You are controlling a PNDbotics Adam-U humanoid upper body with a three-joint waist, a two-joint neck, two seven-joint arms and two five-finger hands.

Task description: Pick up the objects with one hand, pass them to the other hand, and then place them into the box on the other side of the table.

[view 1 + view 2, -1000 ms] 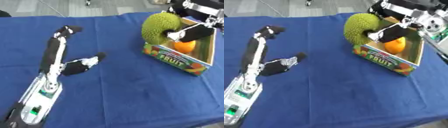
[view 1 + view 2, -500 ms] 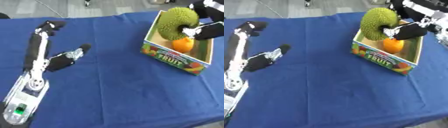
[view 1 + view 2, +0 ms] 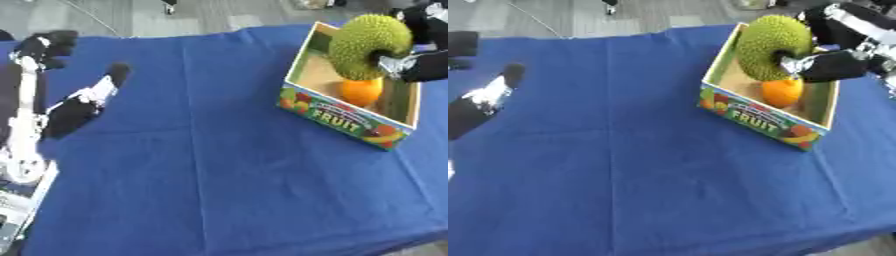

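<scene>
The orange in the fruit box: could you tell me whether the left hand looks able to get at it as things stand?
Probably not. The orange sits under the green spiky fruit that the right hand holds, and the left hand lies far across the blue cloth.

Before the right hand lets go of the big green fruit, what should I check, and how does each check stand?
1. Green fruit over the box: ok.
2. Right hand curled on the fruit: ok.
3. Orange already in the box, right under the fruit: not ok, it may block the fruit.
4. Fruit touching the box floor: not ok, it is still held above it.
5. Left hand open, away from the box: ok.
</scene>
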